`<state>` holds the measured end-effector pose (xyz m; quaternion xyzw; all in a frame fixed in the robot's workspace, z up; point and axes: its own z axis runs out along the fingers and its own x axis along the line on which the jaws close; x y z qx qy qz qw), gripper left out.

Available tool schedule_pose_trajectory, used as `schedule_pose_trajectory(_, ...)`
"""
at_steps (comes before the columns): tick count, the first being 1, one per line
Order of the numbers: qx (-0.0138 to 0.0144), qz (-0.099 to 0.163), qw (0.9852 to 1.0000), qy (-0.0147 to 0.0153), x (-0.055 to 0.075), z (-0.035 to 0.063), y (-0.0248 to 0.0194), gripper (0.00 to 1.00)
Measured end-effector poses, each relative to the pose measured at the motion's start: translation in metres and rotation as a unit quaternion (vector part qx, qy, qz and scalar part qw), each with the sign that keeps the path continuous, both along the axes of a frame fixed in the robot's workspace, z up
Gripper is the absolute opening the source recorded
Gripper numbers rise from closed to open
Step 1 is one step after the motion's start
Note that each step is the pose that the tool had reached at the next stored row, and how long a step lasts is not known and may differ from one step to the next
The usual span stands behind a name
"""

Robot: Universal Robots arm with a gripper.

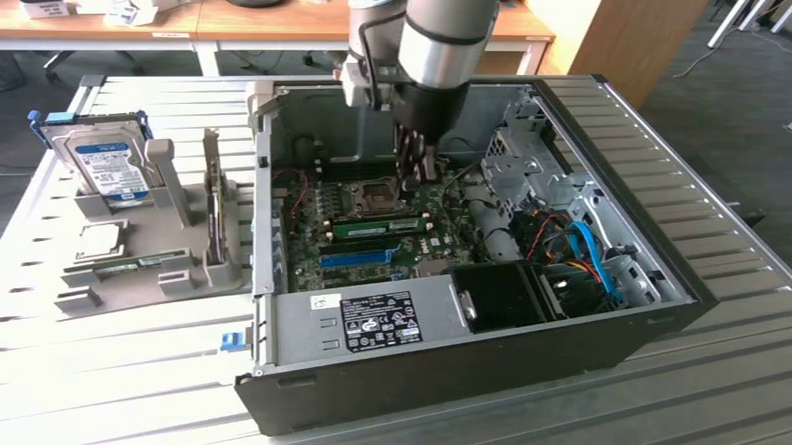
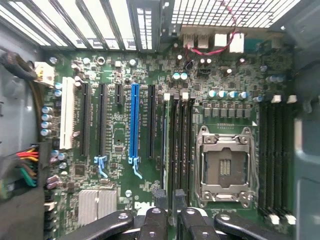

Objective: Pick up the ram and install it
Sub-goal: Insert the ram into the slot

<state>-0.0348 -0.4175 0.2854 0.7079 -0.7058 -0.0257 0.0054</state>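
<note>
The green ram stands on its edge in a slot just beside the CPU socket, where it plugs in. The gripper hangs near the socket. I cannot tell if its jaws are open or closed.

light: bright | glare: table washed out | shadow: inside case

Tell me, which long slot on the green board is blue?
Only one: the long blue plastic slot with black slots on both sides. The rest are black, plus one white plastic slot.
</note>
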Motion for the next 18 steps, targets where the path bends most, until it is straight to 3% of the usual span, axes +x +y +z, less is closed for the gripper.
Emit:
schedule_pose_trajectory(10,0.0,0.0,1.0,0.0,0.0,0.039,0.0,0.19)
schedule_pose_trajectory(15,0.0001,0.0,1.0,0.0,0.0,0.0503,0.0,0.19)
schedule_pose_trajectory(18,0.0003,0.0,1.0,-0.0001,0.0,0.0508,0.0,0.19)
